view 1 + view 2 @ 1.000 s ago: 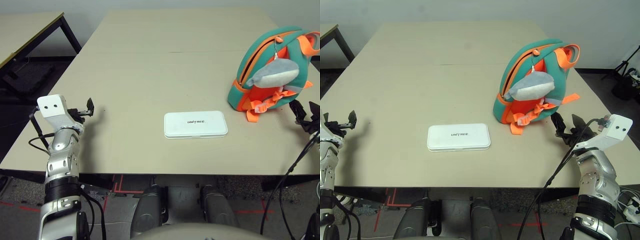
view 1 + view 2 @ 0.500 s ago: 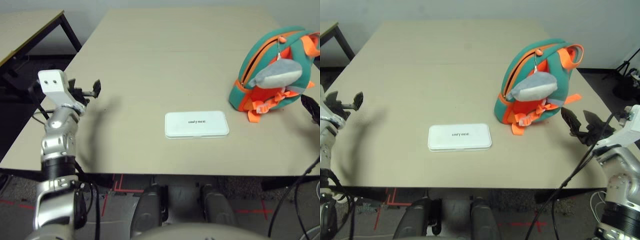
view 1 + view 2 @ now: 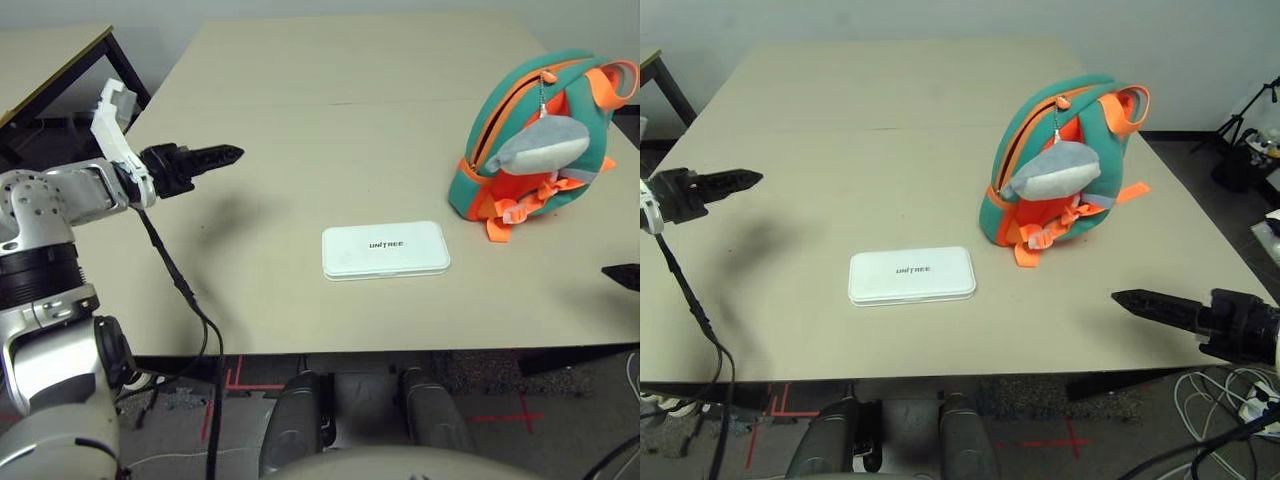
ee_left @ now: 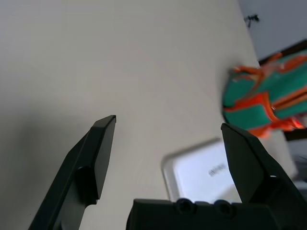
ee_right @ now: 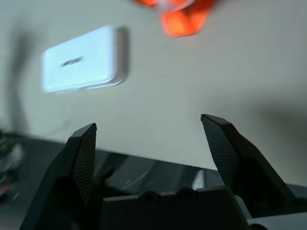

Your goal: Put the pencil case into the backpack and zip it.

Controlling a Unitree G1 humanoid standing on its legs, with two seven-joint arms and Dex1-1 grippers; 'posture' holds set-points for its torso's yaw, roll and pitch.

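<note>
Pincers hang spread wide and empty on both sides of the beige worktop (image 3: 300,120). Left pincer (image 3: 228,154) is raised above the worktop's left edge, its black fingers (image 4: 98,148) well parted, aimed toward the middle. Right pincer (image 3: 1130,299) reaches in over the near right edge, fingers (image 5: 84,153) likewise standing far apart. White pencil case (image 3: 386,249) lies flat between the two, well apart from each, lettering up. Teal and orange backpack (image 3: 1060,165) stands upright beyond the right pincer, past the case, a grey plush whale charm (image 3: 1052,172) hanging on its front.
</note>
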